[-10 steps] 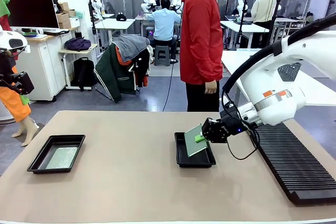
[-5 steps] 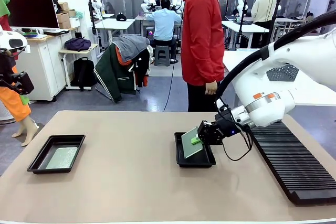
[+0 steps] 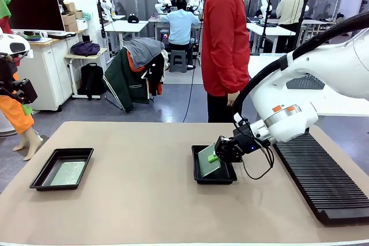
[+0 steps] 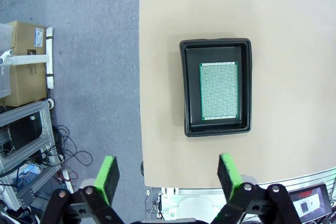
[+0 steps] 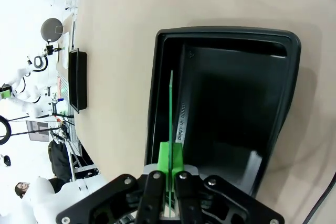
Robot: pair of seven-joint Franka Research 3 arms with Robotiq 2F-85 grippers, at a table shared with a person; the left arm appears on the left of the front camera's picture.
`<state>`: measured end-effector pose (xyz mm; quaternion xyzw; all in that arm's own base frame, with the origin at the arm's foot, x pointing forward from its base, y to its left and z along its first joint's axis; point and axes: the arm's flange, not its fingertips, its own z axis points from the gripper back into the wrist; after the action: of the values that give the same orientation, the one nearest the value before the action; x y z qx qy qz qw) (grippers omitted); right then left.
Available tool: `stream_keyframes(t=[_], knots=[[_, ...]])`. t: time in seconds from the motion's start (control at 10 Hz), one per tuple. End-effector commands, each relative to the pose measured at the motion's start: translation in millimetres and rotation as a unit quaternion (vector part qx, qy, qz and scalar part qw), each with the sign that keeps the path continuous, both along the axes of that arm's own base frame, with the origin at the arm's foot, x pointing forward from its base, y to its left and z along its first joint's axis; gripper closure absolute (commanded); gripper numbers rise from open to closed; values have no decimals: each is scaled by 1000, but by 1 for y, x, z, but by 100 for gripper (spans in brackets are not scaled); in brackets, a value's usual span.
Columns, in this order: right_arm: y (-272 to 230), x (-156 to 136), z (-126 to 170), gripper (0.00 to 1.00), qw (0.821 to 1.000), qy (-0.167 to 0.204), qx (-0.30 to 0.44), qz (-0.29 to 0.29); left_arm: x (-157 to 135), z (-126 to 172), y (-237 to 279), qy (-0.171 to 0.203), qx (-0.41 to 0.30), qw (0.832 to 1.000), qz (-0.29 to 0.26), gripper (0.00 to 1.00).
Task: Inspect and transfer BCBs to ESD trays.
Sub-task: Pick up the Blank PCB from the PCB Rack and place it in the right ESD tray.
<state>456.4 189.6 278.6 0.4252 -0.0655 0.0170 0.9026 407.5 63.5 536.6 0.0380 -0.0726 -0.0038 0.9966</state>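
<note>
The right arm reaches in from the right side, its white forearm angled down and inward, the wrist tipped so the right gripper (image 3: 214, 156) points low toward the table's middle. Its green pads (image 5: 170, 162) are pressed together on a thin green board (image 3: 208, 160) (seen edge-on from the wrist). The left gripper (image 4: 167, 175) hangs high, facing straight down, fingers spread wide, nothing between them.
</note>
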Motion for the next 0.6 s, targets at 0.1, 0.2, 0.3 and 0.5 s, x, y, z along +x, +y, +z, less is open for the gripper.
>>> stream_keyframes(t=[0.1, 0.2, 0.3, 0.5], knots=[[11, 5, -2, 97, 1000, 12, -15, -13, -1, -2, 2, -1, -2, 1000, -2, 0], [10, 5, -3, 97, 1000, 18, -17, -14, -1, -2, 2, -1, -2, 1000, -2, 0], [2, 1, -2, 97, 1000, 4, -2, -2, -1, -2, 2, -1, -2, 1000, -2, 0], [2, 1, -2, 97, 1000, 4, -2, -2, -1, -2, 2, -1, -2, 1000, -2, 0]])
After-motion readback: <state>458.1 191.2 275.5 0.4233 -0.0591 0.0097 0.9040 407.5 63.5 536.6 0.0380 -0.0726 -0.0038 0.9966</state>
